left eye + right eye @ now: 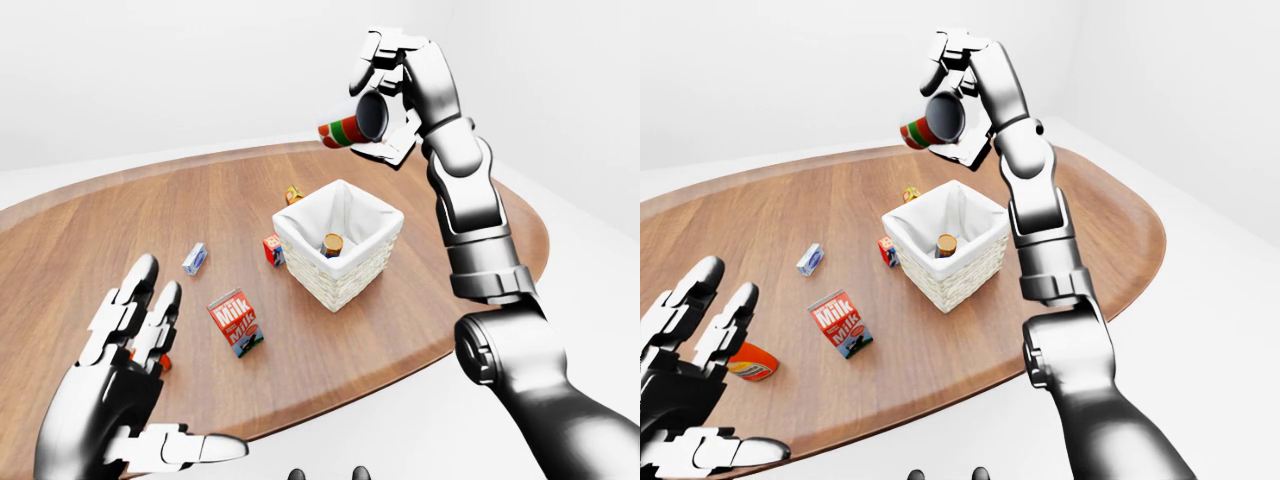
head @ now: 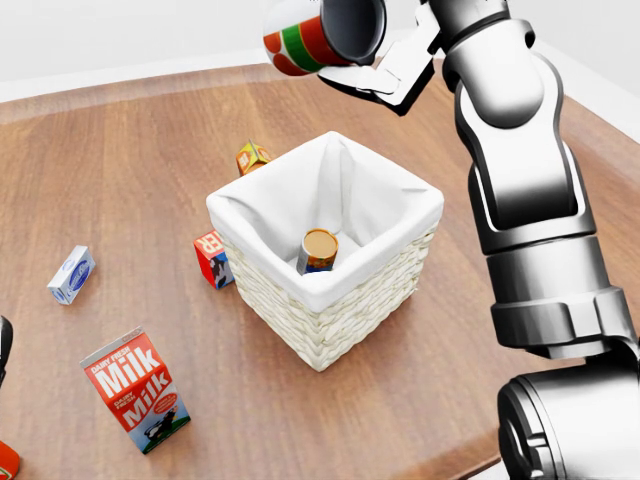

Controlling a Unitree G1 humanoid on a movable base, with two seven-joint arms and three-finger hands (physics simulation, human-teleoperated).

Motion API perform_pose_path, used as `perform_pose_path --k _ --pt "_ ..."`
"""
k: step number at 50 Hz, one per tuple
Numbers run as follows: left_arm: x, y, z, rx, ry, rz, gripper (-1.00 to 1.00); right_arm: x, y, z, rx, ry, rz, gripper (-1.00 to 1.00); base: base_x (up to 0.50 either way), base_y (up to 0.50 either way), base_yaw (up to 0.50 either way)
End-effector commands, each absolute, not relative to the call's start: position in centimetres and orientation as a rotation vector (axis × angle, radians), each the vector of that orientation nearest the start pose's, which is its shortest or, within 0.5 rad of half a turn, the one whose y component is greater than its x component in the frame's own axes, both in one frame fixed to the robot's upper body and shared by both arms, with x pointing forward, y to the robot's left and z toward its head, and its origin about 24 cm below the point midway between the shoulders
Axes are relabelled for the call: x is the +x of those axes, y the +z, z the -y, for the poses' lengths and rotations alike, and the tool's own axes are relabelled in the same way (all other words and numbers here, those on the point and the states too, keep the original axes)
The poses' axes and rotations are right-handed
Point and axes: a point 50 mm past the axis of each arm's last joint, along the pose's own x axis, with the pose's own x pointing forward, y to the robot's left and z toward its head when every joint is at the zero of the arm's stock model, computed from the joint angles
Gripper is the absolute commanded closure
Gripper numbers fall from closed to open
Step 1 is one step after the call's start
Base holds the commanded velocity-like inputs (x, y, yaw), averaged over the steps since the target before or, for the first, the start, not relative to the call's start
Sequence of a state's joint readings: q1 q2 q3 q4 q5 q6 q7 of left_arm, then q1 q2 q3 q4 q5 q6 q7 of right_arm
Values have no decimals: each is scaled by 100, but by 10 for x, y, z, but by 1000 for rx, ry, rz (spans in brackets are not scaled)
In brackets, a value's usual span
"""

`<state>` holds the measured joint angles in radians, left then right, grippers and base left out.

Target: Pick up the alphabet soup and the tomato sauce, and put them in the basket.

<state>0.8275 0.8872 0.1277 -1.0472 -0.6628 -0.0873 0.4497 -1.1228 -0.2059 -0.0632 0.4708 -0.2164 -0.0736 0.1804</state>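
We see the right arm raised high, its three-fingered right hand (image 1: 392, 75) wrapped round a white can with red and green bands (image 2: 318, 33), held above the white-lined woven basket (image 2: 385, 280) on the round wooden table (image 1: 90, 240), long axis near level and its dark open-looking end turned toward the camera. The left hand (image 1: 130, 345) hovers low with fingers spread, holding nothing. We count one brown-topped can (image 2: 319, 249) upright in the basket, one red milk carton (image 2: 135, 389), and three small boxes around them
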Motion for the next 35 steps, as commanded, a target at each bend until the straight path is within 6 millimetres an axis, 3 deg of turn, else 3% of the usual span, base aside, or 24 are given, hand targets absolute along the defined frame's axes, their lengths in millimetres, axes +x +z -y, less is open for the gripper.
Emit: perform_pose_path --k 1,16,24,35 --pt "115 175 -199 5 -39 150 -100 406 291 118 -403 181 512 100 0 0 0" --pt "115 175 -199 3 -38 150 -100 415 284 115 -435 189 436 100 0 0 0" --pt "114 173 -199 10 -38 142 -100 425 263 116 -463 186 314 100 0 0 0" --pt "114 173 -198 13 -37 141 -100 429 258 114 -610 193 246 100 0 0 0"
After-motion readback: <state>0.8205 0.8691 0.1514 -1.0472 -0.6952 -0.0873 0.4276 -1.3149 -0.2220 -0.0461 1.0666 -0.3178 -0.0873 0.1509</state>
